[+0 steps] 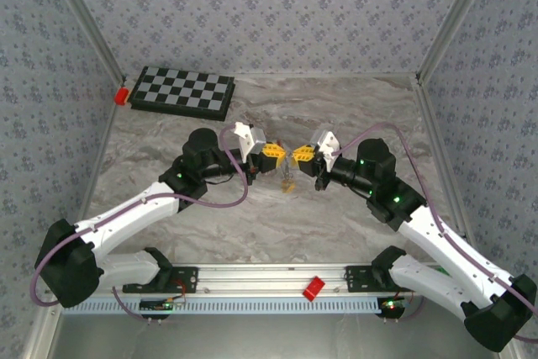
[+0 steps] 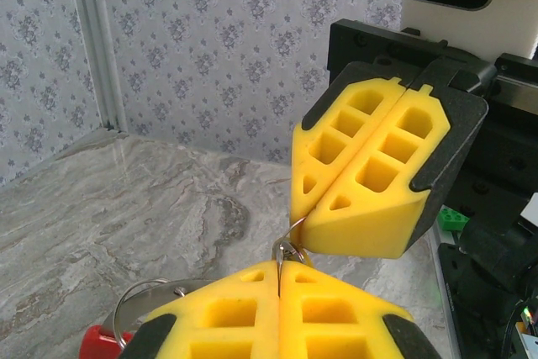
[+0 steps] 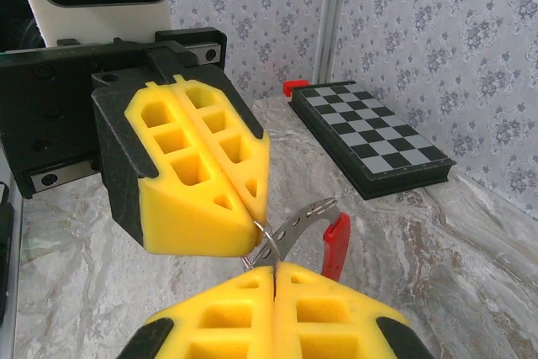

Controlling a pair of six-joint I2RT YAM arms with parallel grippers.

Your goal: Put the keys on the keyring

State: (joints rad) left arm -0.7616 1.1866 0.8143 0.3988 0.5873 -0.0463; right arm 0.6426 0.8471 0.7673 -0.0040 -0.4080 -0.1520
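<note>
My left gripper [image 1: 273, 155] and right gripper [image 1: 301, 155] meet tip to tip above the middle of the table, both shut. In the right wrist view my right gripper [image 3: 275, 268] pinches the keyring [image 3: 304, 223], a curved metal strip with holes that ends in a red sleeve [image 3: 336, 245]. The left gripper [image 3: 259, 214] nips a thin wire loop of it. In the left wrist view my left gripper [image 2: 280, 271] clamps thin metal edge-on, with wire running to the right gripper [image 2: 304, 218]. The red sleeve [image 2: 101, 342] peeks out low left. A small yellow key [image 1: 288, 184] hangs below the tips.
A folded chessboard [image 1: 183, 92] lies at the back left with a red block [image 1: 122, 95] beside it. Another red block [image 1: 313, 288] sits on the front rail between the arm bases. Patterned walls close in the table on three sides.
</note>
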